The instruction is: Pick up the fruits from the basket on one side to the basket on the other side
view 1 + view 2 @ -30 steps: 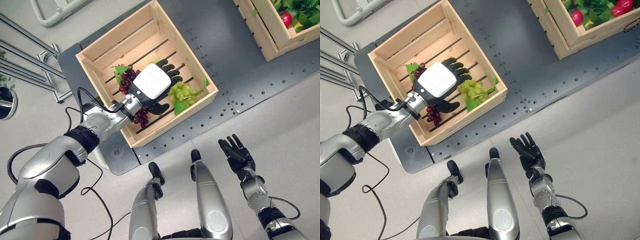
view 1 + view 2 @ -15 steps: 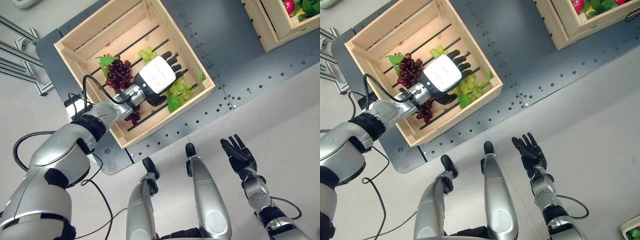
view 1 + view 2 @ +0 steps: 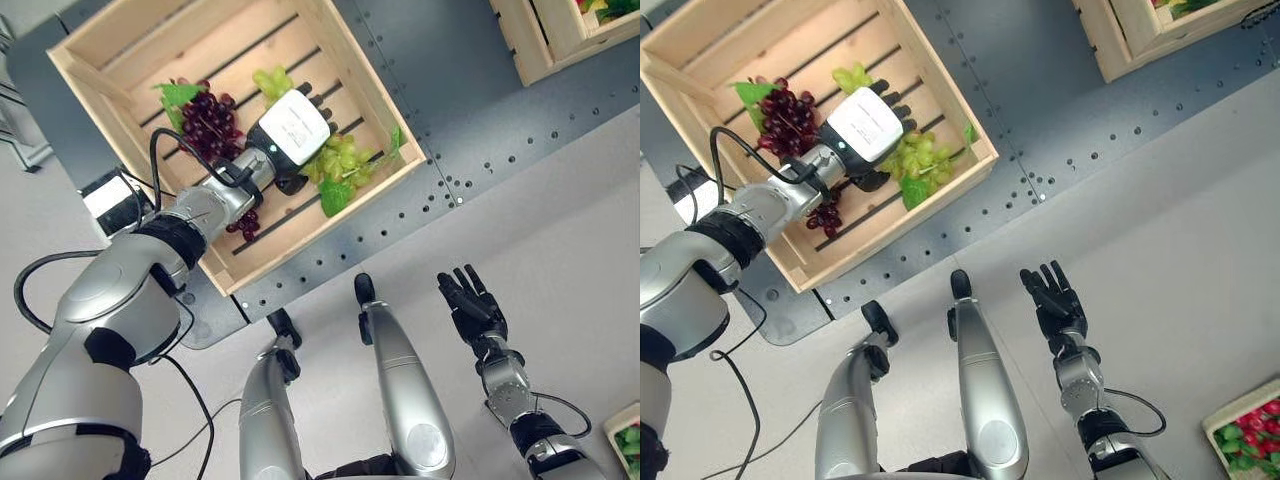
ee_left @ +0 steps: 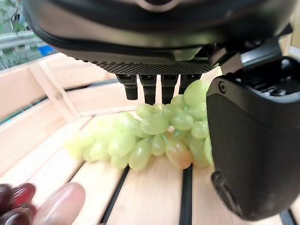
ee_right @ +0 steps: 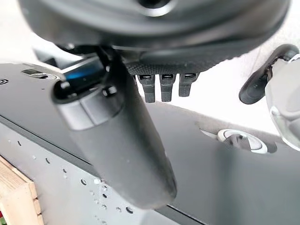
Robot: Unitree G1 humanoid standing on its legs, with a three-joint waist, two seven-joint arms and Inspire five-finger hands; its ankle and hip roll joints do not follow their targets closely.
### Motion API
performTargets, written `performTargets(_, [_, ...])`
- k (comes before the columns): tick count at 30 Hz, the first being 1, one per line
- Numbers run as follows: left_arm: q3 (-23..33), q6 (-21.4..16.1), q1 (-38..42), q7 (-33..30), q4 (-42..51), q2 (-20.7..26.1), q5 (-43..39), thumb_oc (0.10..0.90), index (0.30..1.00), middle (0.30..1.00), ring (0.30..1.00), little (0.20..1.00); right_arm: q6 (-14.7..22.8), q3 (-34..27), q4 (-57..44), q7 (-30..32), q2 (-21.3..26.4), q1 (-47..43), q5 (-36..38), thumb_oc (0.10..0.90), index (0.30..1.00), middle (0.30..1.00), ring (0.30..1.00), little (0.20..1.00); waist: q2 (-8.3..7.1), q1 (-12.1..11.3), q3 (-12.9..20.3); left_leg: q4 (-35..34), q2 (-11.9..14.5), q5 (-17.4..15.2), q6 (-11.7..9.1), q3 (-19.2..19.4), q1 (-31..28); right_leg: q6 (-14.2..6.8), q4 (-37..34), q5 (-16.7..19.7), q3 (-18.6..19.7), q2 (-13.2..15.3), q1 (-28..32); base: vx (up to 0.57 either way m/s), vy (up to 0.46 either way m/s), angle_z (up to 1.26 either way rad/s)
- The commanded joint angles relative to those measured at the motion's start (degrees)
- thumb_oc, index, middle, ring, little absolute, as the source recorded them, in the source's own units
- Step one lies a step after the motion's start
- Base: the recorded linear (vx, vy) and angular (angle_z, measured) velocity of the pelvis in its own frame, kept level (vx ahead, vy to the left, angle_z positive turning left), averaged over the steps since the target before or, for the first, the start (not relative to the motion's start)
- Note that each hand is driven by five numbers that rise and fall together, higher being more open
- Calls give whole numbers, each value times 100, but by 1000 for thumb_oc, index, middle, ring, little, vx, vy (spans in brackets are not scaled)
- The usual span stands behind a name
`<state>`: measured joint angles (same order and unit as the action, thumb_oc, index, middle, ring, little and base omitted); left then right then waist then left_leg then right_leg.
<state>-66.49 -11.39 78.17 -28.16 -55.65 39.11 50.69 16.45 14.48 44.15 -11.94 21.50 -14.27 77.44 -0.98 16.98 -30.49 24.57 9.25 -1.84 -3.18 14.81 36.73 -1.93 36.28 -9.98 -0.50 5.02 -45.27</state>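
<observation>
A slatted wooden crate [image 3: 320, 228] holds a big bunch of green grapes [image 3: 345, 160] with a leaf, a smaller green bunch [image 3: 270, 80] and dark red grapes [image 3: 205, 120]. My left hand [image 3: 290, 130] hangs inside the crate between the red grapes and the big green bunch. It is open: in the left wrist view its straight fingers [image 4: 154, 86] point over the green grapes [image 4: 150, 136] and its thumb [image 4: 253, 140] stands beside them, closed on nothing. My right hand [image 3: 470, 305] is open, at about table-top height over the grey floor.
The crate rests on a dark perforated platform [image 3: 450, 60]. A second wooden crate [image 3: 525, 45] stands on it at the far right. Another box [image 3: 1230, 412] of red fruit and greens lies on the floor at the near right corner.
The camera has shifted, so the whole scene sits differently. My left hand has sunk lower into the crate beside the big green bunch, uncovering the smaller one. The right hand has shifted a little.
</observation>
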Motion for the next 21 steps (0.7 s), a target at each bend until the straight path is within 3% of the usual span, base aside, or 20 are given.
performTargets(1, [-36,-544,502,325,75,122,-280,800,900,900,900,900,399,-82,-216,-63,50,102,238,800,900,900,900,900,-256,60,70,1285,218,-984,118,178,339,-225,-774,557,-17,136,292,0,0,0])
performTargets(7, [-328,-1496,512,476,330,17,-275,800,900,900,900,900,381,-76,-23,-31,38,-14,182,800,900,900,900,900,-254,37,70,1327,177,-1048,161,113,431,-233,-711,544,-10,118,187,13,-16,-4])
performTargets(12, [-455,-1961,565,116,560,-75,192,800,900,900,900,900,316,-76,239,-73,23,-110,227,800,900,900,900,900,-215,0,70,1300,143,-1064,185,71,418,-218,-722,538,-20,125,200,3,-5,-1])
performTargets(15, [-509,-2064,555,234,670,-138,360,800,900,900,900,900,319,-66,292,-59,-12,-178,242,800,900,900,900,900,-202,-20,70,1287,126,-1064,181,50,399,-215,-723,538,-34,123,222,0,0,0])
performTargets(16, [-526,-2042,541,324,697,-163,337,765,848,848,848,848,328,-59,299,-36,-28,-199,238,800,900,900,900,900,-203,-27,70,1279,123,-1063,188,45,391,-219,-725,540,-38,125,228,0,0,0])
performTargets(17, [-538,-2014,536,421,706,-184,289,626,639,639,639,639,349,-47,313,-37,-35,-220,250,800,900,900,900,900,-205,-31,70,1279,120,-1063,183,41,388,-220,-737,546,-40,123,235,0,0,0])
performTargets(18, [-552,-1988,534,501,710,-201,245,450,375,375,375,375,370,-33,322,-43,-37,-229,256,800,900,900,900,900,-210,-29,70,1285,120,-1065,178,37,389,-221,-742,549,-39,122,238,0,0,0])
performTargets(19, [-548,-1908,505,679,711,-218,115,400,300,300,300,300,413,-23,324,-43,-47,-239,253,800,900,900,900,900,-220,-23,70,1303,128,-1077,172,42,388,-219,-742,544,-38,121,245,0,0,0])
performTargets(21, [-530,-1797,454,804,714,-193,-57,400,300,300,300,300,424,-46,274,-19,-52,-202,235,800,900,900,900,900,-223,-12,70,1304,133,-1085,173,61,350,-220,-747,539,-31,120,279,-1,4,-2])
